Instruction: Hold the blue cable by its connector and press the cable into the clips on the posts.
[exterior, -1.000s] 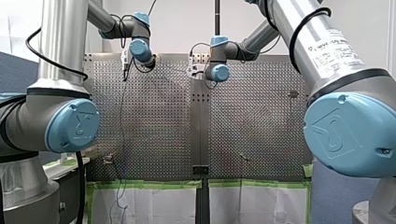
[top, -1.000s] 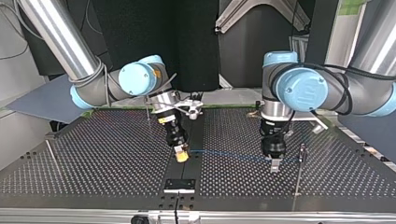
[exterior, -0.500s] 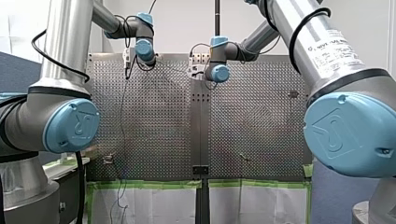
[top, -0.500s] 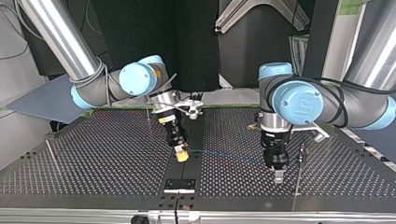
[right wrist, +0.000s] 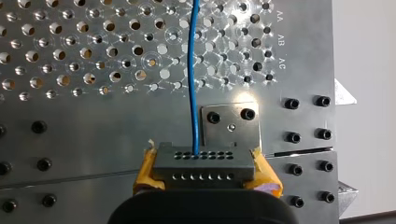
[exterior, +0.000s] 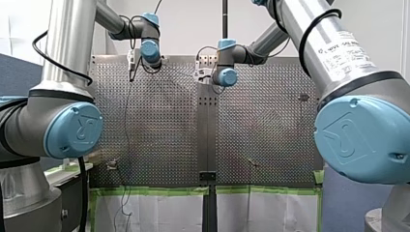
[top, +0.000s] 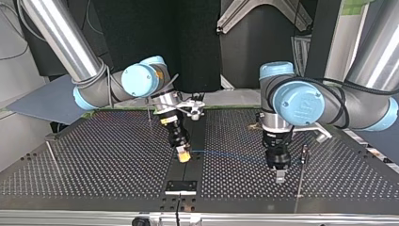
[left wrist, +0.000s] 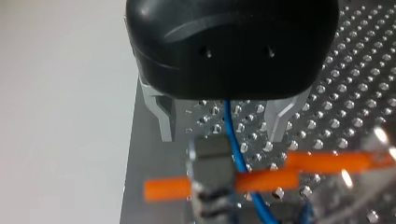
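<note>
Top view, nearest first: a small dark plate [top: 181, 186] lies on the middle strip of the perforated table [top: 94, 165], close to its near edge. Slightly farther, at the view's right, a thin post [top: 301, 175] stands upright. My left gripper [top: 279, 177] points straight down just left of it, tips low over the table.

Left wrist view shows its 2 metal fingers [left wrist: 166, 119] spread wide. The blue cable [left wrist: 232, 135] runs loose between them and touches neither. Ahead of the fingers the cable crosses an orange bar [left wrist: 266, 179] beside a grey block [left wrist: 212, 156]; both are blurred.

Farther back in the top view, the cable stretches low over the table, from under my left gripper leftward to my right gripper [top: 184, 157]. That gripper tilts down over the middle strip.

Right wrist view shows its yellow pads [right wrist: 147, 163] clamped on the 2 sides of the grey connector [right wrist: 203, 164]. The cable leaves 1 hole in the connector's upper row and runs straight away over the table.

Farthest in the top view, a second thin post [top: 149, 113] stands near the table's far edge, left of my right gripper.
</note>
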### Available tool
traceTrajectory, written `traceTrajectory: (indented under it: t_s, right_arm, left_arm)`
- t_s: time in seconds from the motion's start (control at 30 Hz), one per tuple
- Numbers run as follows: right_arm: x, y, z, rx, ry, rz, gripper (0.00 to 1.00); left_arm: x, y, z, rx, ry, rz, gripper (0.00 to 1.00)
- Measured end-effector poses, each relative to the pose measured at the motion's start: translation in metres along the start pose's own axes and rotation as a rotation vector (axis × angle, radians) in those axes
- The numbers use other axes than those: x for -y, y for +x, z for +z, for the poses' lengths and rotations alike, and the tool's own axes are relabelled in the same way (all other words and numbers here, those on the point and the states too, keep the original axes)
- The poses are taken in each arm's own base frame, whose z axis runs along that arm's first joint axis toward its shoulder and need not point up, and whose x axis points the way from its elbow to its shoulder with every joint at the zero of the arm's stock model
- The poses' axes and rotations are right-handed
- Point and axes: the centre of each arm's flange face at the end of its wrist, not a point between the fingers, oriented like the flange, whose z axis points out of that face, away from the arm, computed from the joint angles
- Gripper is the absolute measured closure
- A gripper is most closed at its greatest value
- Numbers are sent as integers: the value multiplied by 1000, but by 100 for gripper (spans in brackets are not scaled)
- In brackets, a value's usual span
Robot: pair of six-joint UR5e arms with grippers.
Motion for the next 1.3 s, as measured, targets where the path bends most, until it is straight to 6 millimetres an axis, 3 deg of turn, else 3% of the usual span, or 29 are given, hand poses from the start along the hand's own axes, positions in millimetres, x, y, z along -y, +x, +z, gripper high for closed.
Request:
traceTrajectory:
  t_s: [0.87, 0.9, 0.93, 0.97, 1.0, 1.03, 1.1, 1.13, 1.17, 1.3]
  right_arm:
    - [0, -3, 0, 5, 0, 0, 100]
    - [0, -3, 0, 5, 0, 0, 100]
    - [0, -3, 0, 5, 0, 0, 100]
    - [0, -3, 0, 5, 0, 0, 100]
    - [0, -3, 0, 5, 0, 0, 100]
    - [0, -3, 0, 5, 1, 0, 100]
    - [0, -3, 0, 5, 1, 0, 100]
    - [0, -3, 0, 5, 1, -1, 100]
    - [0, -3, 0, 5, 0, -1, 100]
    - [0, -3, 0, 5, 0, 0, 100]
  left_arm:
    - [-2, 1, -1, -3, -30, -9, 100]
    - [-1, 1, -1, -3, -28, -11, 82]
    - [-1, 0, -1, -2, -26, -13, 82]
    - [-1, 0, -1, -2, -22, -15, 67]
    - [0, 0, -1, -2, -19, -16, 46]
    - [0, 0, -1, -1, -16, -17, 46]
    - [0, 0, -1, 0, -12, -18, 14]
    - [0, 0, -1, 1, -11, -18, 14]
    - [1, 0, -1, 2, -10, -18, 1]
    - [2, 0, 0, 6, -2, -20, 1]
